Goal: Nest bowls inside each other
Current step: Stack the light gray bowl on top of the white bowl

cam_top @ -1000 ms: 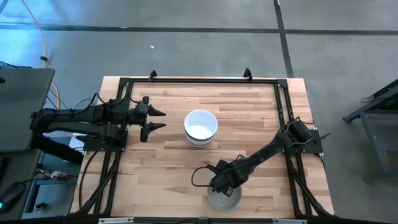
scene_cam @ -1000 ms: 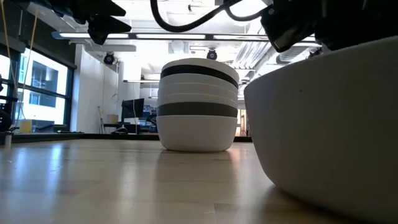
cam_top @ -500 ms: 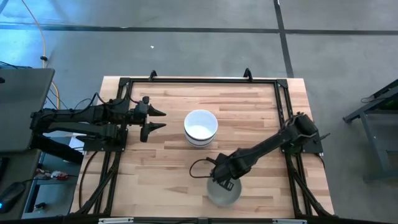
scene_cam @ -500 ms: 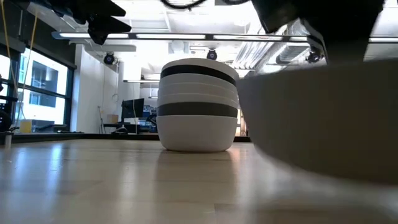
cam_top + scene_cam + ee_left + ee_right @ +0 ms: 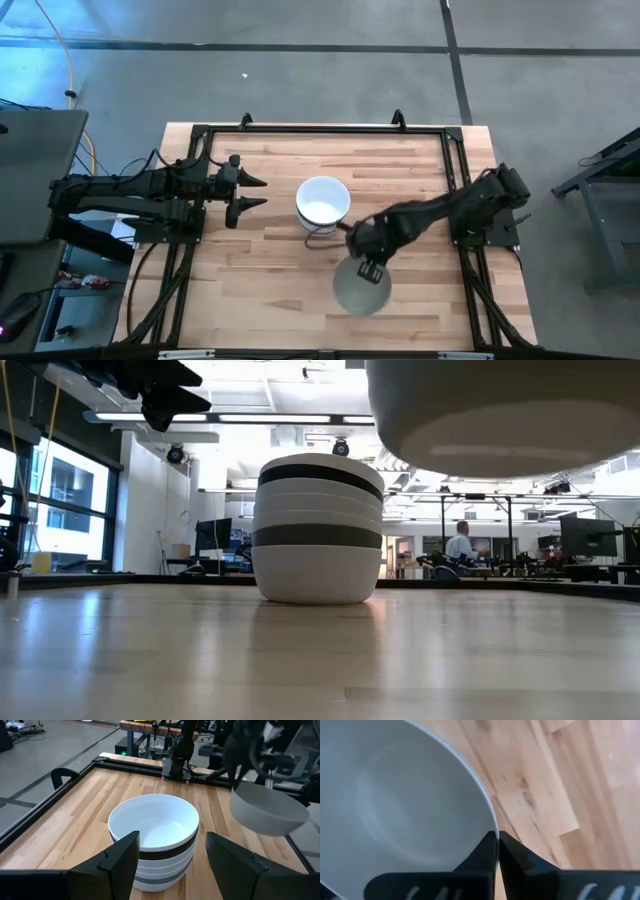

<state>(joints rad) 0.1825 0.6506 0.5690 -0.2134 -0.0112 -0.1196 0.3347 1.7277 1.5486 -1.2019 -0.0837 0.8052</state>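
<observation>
Low view only: distant person [image 5: 461, 541].

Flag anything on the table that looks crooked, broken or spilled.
Nothing stands out. The stack of bowls sits upright and even on the table, and the right gripper holds the grey bowl by its rim, clear of the wood. No cracks or spills show.

The lifted grey bowl [image 5: 510, 410] is cut off by the low view's top edge.

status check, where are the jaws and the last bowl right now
Right gripper shut on round grey bowl rim, bowl lifted off wooden table. Left gripper open, waiting beside nested stack of white, grey and black bowls. Nothing between bowl and stack.
</observation>
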